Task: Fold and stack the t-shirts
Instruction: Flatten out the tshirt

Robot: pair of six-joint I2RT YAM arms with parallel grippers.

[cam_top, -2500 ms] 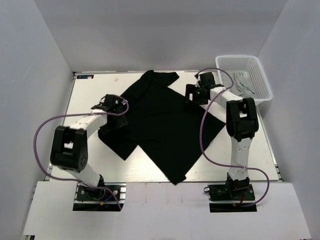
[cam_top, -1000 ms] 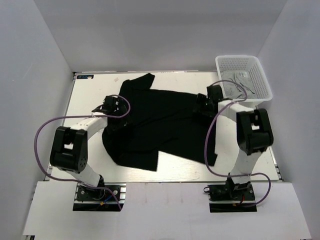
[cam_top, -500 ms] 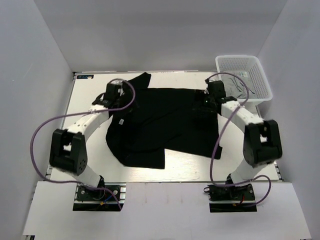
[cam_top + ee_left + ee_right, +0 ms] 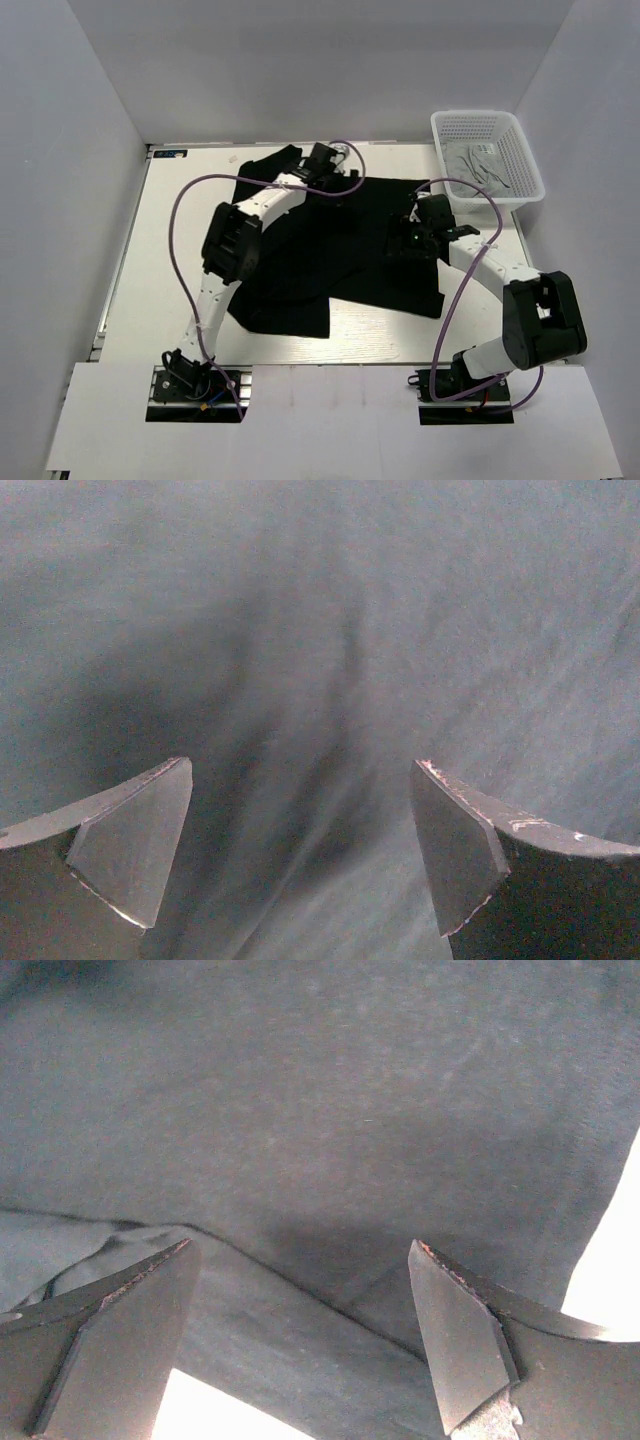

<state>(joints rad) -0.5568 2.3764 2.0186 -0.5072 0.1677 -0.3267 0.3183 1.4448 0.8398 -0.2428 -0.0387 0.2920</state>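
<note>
A black t-shirt (image 4: 300,260) lies spread and partly folded over on the white table (image 4: 150,260). My left gripper (image 4: 338,183) reaches far across to the shirt's far middle edge and hangs open just above the cloth. In the left wrist view black cloth (image 4: 320,630) fills the frame, and the left gripper (image 4: 300,850) holds nothing. My right gripper (image 4: 410,237) stands open over the shirt's right part. In the right wrist view the right gripper (image 4: 300,1340) spans a fold edge of the black t-shirt (image 4: 320,1090). A light grey t-shirt (image 4: 478,165) lies in the basket.
A white mesh basket (image 4: 520,150) stands at the table's back right corner, close to the right arm. White walls close in the table on three sides. Bare table (image 4: 205,1412) shows below the shirt's edge in the right wrist view.
My left gripper has swung from the shirt's left sleeve area rightward to its far middle edge. The right gripper has dropped slightly toward the near side. The shirt has hardly shifted.
</note>
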